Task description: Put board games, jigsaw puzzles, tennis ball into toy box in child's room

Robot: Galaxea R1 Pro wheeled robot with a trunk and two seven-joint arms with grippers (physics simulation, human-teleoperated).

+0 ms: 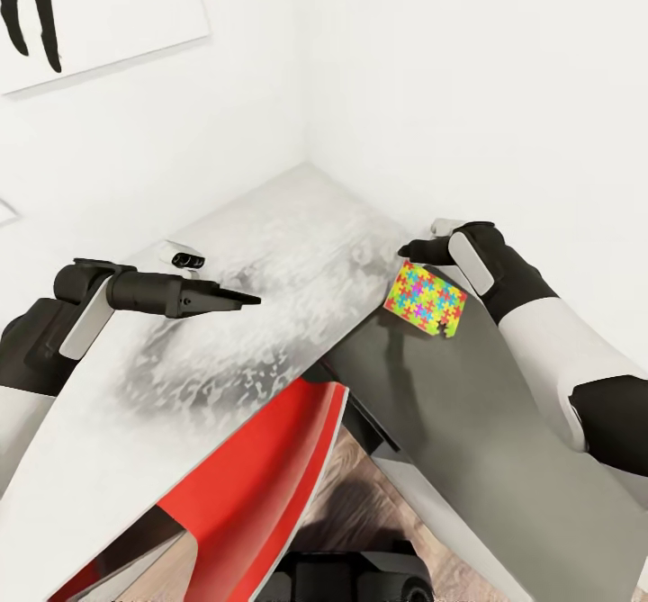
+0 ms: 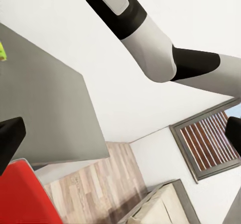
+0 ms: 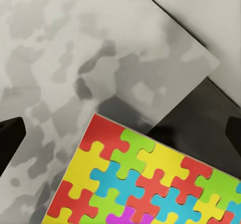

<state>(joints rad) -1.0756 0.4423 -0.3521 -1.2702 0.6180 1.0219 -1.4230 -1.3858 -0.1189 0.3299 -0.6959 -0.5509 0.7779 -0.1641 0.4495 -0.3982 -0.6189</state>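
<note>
Multicoloured jigsaw puzzle (image 1: 426,300) overhangs the grey table (image 1: 270,314) edge, beneath open right end effector (image 1: 430,256); left end effector (image 1: 236,297) released.

— What is the surface (image 1: 270,251) like?
— Smooth, mottled grey-white, rather like stone.
— The puzzle (image 1: 425,300)?
— Flat, bright printed card, perhaps slightly glossy.
— And below?
— A glossy red chair (image 1: 270,467), seemingly plastic, on a wood-grain floor (image 2: 95,184).
</note>
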